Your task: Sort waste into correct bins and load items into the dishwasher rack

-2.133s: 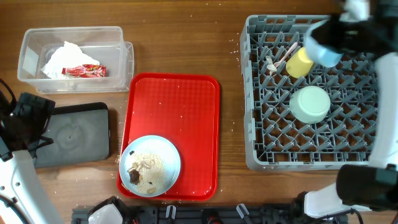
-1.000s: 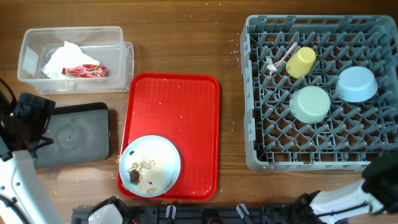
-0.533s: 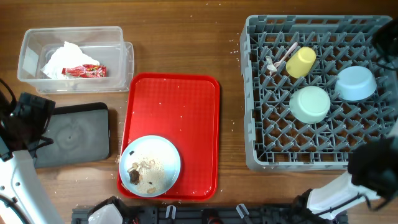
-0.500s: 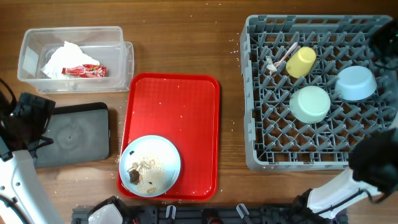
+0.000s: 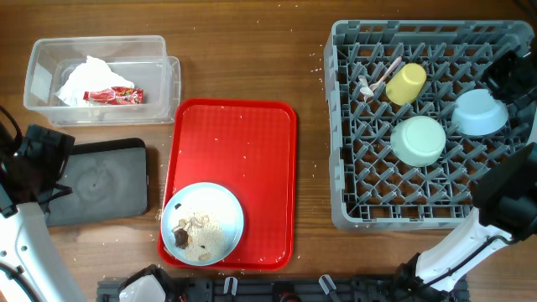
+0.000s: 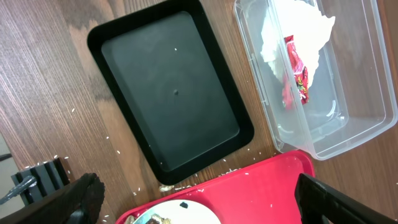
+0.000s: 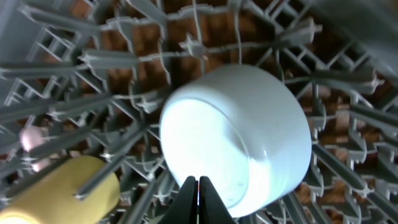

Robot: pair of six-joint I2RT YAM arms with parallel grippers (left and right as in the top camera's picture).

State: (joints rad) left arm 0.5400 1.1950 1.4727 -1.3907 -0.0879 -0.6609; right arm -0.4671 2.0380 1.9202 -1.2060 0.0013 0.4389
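Light blue bowl (image 7: pixel 236 134), likely stiff and slick, is resting inverted at the right of the dishwasher rack (image 5: pixel 394 220), graspable by its rim, the right gripper (image 7: pixel 198 184) hovering above, pinched together, empty.

Legible text, labels, brands, numbers: none.
Printed matter: red snack wrapper (image 6: pixel 295 76), in the clear box (image 6: pixel 357 109) at upper right of the left wrist view; it carries pale markings, too small and blurred to read in any view.
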